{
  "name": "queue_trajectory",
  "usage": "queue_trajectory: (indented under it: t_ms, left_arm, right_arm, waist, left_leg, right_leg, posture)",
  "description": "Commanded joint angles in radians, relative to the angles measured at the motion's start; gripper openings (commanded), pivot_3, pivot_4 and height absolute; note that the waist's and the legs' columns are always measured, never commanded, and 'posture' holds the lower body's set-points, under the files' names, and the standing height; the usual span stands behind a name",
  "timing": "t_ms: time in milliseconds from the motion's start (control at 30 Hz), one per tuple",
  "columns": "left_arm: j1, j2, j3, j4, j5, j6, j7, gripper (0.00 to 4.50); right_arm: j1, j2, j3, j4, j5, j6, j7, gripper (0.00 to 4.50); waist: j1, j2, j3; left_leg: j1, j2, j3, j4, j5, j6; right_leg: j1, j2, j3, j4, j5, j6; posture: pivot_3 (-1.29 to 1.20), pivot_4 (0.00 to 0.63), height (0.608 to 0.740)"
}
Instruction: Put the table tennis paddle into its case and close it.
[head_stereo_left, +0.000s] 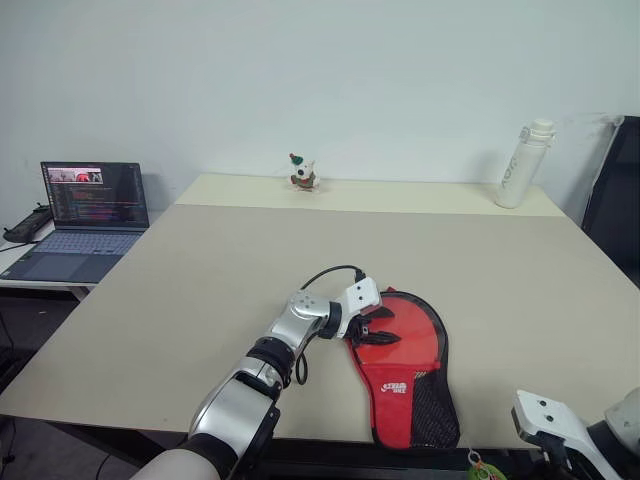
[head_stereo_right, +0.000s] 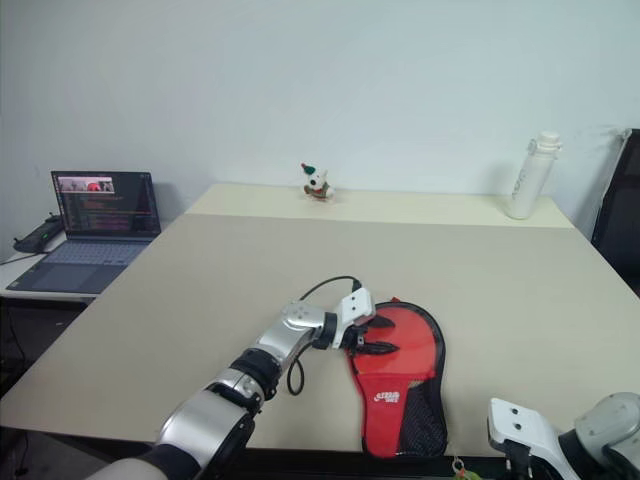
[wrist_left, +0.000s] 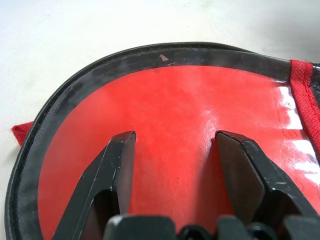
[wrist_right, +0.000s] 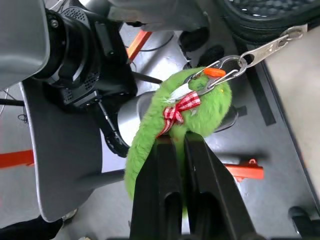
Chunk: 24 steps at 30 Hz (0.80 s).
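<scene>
Pressing down on the case (head_stereo_left: 405, 365), the left end effector (head_stereo_left: 378, 328) rests partly open on its round red face, holding nothing, near the bench (head_stereo_left: 200, 300) front edge. The right end effector (wrist_right: 172, 145), below that edge beside the case's narrow end, is closed on the green charm (wrist_right: 165, 115) clipped to the zip. Closing seems underway; the paddle is presumably inside. Next, pull the charm along the case's rim while bracing.

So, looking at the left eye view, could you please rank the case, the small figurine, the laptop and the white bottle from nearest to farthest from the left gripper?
1. Case: directly under the left gripper, at the table's near edge.
2. Small figurine: at the far edge, straight beyond.
3 and 4. Laptop, off to the left, and white bottle, far right corner: too close to call.
</scene>
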Motion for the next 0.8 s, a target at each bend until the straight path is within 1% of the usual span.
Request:
queue_trajectory:
  t_ms: [33, 233, 267, 300, 367, 467, 567, 667, 800]
  left_arm:
    - [0.035, 0.006, -0.041, 0.058, 0.067, 0.024, 0.008, 2.75]
    - [0.034, 0.005, -0.040, 0.056, 0.066, 0.023, 0.011, 2.75]
    - [0.034, 0.005, -0.040, 0.055, 0.066, 0.023, 0.012, 2.75]
    - [0.034, 0.005, -0.039, 0.054, 0.066, 0.023, 0.012, 2.75]
    - [0.033, 0.006, -0.038, 0.053, 0.065, 0.022, 0.012, 2.75]
    - [0.033, 0.008, -0.037, 0.051, 0.063, 0.022, 0.011, 2.75]
    - [0.032, 0.008, -0.035, 0.050, 0.062, 0.021, 0.012, 2.75]
    - [0.030, 0.010, -0.027, 0.036, 0.052, 0.021, 0.007, 2.75]
    - [0.042, 0.038, 0.001, -0.038, 0.016, 0.021, -0.029, 2.75]
  right_arm:
    - [-0.008, 0.001, 0.006, -0.037, 0.030, -0.005, -0.002, 0.01]
    - [-0.083, 0.014, 0.048, -0.014, 0.045, 0.023, -0.042, 0.01]
    - [-0.086, 0.012, 0.050, -0.012, 0.044, 0.019, -0.042, 0.38]
    - [-0.090, 0.009, 0.049, -0.011, 0.049, 0.019, -0.039, 0.50]
    - [-0.101, 0.008, 0.047, -0.008, 0.059, 0.019, -0.037, 1.05]
    - [-0.127, 0.021, 0.032, -0.005, 0.095, 0.024, -0.031, 2.07]
    - [-0.165, 0.033, 0.019, 0.013, 0.124, 0.021, -0.033, 2.07]
    - [-0.232, 0.062, 0.032, 0.070, 0.110, -0.019, -0.052, 2.07]
    - [-0.372, 0.144, 0.063, 0.184, 0.084, -0.088, -0.093, 2.07]
  waist:
    - [0.000, 0.000, 0.000]
    - [0.000, 0.000, 0.000]
    - [0.000, 0.000, 0.000]
    - [0.000, 0.000, 0.000]
    - [0.000, 0.000, 0.000]
    - [0.000, 0.000, 0.000]
    - [0.000, 0.000, 0.000]
    - [-0.001, -0.001, 0.000]
    - [-0.004, -0.001, 0.000]
  left_leg:
    - [0.000, 0.000, 0.000, 0.000, 0.000, 0.000]
    - [0.000, 0.000, 0.000, 0.000, 0.000, 0.000]
    - [0.000, 0.000, 0.000, 0.000, 0.000, 0.000]
    - [0.000, 0.000, 0.000, 0.000, 0.000, 0.000]
    - [0.000, 0.000, 0.000, 0.000, 0.000, 0.000]
    - [0.000, 0.000, 0.000, 0.000, 0.000, 0.000]
    - [0.000, 0.000, 0.000, 0.000, 0.000, 0.000]
    - [0.000, 0.000, 0.000, 0.000, 0.000, 0.000]
    - [0.000, 0.001, 0.000, 0.000, 0.000, 0.000]
  right_leg:
    - [0.000, 0.000, 0.000, 0.000, 0.000, 0.000]
    - [0.000, 0.000, 0.000, 0.000, 0.000, 0.000]
    - [0.000, 0.000, 0.000, 0.000, 0.000, 0.000]
    - [0.000, 0.000, 0.000, 0.000, 0.000, -0.001]
    - [0.000, 0.000, 0.000, 0.000, 0.000, -0.001]
    - [0.000, 0.000, 0.000, 0.000, 0.000, -0.001]
    - [0.000, 0.000, 0.000, 0.000, 0.001, -0.001]
    - [0.000, 0.000, 0.000, 0.000, 0.001, -0.002]
    - [0.000, 0.000, 0.000, 0.000, 0.001, -0.002]
  posture:
    - [0.00, 0.150, 0.740]
    - [0.00, 0.150, 0.740]
    - [0.00, 0.150, 0.740]
    - [0.00, 0.150, 0.740]
    - [0.00, 0.150, 0.740]
    - [0.00, 0.150, 0.740]
    - [0.00, 0.150, 0.740]
    - [0.00, 0.150, 0.740]
    - [0.00, 0.150, 0.740]
